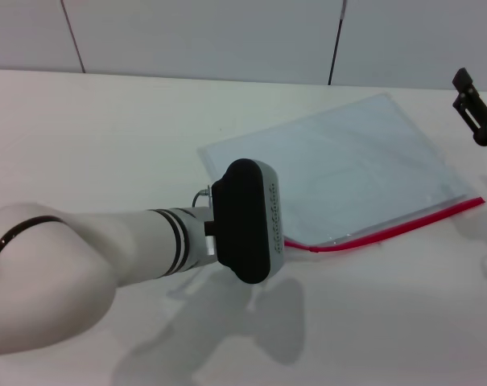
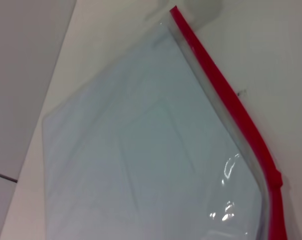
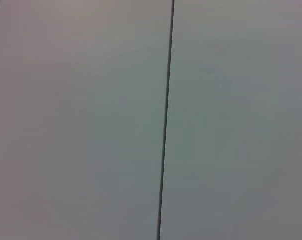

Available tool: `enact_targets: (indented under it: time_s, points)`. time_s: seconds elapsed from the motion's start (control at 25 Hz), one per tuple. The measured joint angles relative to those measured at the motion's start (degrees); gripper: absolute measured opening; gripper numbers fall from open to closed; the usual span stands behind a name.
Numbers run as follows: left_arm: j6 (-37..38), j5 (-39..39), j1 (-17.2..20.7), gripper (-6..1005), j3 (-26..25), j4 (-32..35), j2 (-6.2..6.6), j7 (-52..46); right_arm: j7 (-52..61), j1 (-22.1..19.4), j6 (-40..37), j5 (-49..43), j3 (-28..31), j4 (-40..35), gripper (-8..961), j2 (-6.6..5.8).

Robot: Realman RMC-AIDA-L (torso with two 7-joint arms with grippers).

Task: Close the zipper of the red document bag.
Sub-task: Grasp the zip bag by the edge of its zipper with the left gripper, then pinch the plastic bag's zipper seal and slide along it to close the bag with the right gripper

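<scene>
Bag [image 1: 340,165] flat, translucent | zipper [image 1: 388,231] red edge | grippers' state: cannot tell

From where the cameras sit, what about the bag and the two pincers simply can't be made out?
- Left pincer: the head view shows only the wrist housing, which covers it; its own wrist view shows no fingers.
- Near end of the zipper: hidden behind that housing; whether it is closed cannot be told.
- Right pincer: cut off by the head view's right edge.
- Red document bag: absent from the right wrist view, which shows only a wall.
</scene>
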Motion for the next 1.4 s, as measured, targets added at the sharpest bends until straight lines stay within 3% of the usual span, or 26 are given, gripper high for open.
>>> enact_targets:
  time_s: [0.08, 0.48, 0.6, 0.92, 1.2, 1.28, 1.4]
  points:
    - [-2.10, 0.00, -0.09, 657, 0.46, -1.41, 0.00, 1.00, 0.00, 0.00, -0.07, 0.00, 0.00, 0.00, 680, 0.00]
    - [-8.49, 0.01, -0.87, 423, 1.94, -5.50, -0.14, 1.55, 0.09, -0.03, -0.54, 0.00, -0.02, 0.00, 673, 0.00]
    - [-9.56, -0.01, -1.04, 256, 1.96, -6.19, -0.22, 0.95, 0.11, -0.04, -0.59, 0.00, -0.27, 0.00, 671, 0.00]
    - [-14.11, -0.12, -0.35, 158, 2.55, -6.96, -0.33, 0.33, -0.03, 0.07, -0.92, -0.01, -3.48, -0.32, 666, -0.10]
    - [-24.95, 0.35, 3.38, 86, 2.63, -8.08, -0.30, 3.94, -0.68, 3.15, -2.29, -7.41, -13.58, -4.47, 661, -0.39]
    - [-27.67, 0.25, 4.17, 68, 2.63, -8.53, -0.33, 4.53, -0.68, 4.39, -2.30, -11.56, -15.57, -5.76, 525, -0.39]
    - [-30.60, 0.01, 5.51, 60, 2.52, -8.58, -0.33, 4.44, -0.68, 6.14, -2.31, -17.60, -17.84, -7.03, 527, -0.38]
